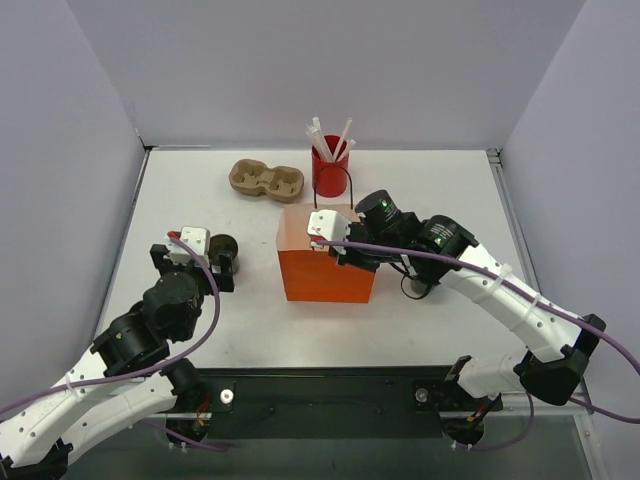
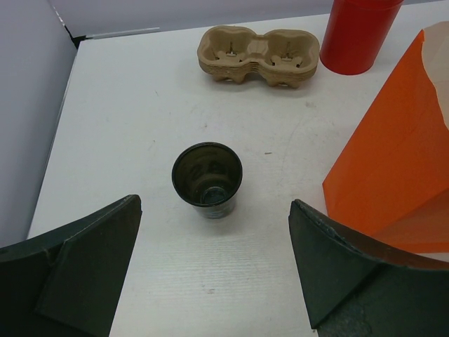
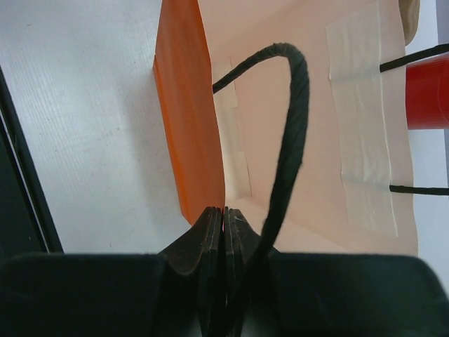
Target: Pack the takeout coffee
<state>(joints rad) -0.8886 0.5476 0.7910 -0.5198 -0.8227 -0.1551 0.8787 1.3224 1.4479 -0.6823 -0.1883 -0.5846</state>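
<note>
L fingers [image 2: 84, 270] wide – dark cup [image 2: 207, 175] ahead, R fingers [image 3: 210, 239] pinch orange bag [image 3: 186, 126] rim

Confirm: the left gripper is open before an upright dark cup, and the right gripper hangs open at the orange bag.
Wrong on the right gripper: it is shut, pinching the rim of the orange bag, as the right wrist view shows. The left gripper is open before the upright dark cup.

We see white desk [image 1: 450, 190] mid-frame. Pale lavender back wall [image 1: 320, 70] at top, side walls left [image 1: 60, 200] and right [image 1: 590, 150]. Dark strip [image 1: 330, 400] along bottom. Soft even light.
</note>
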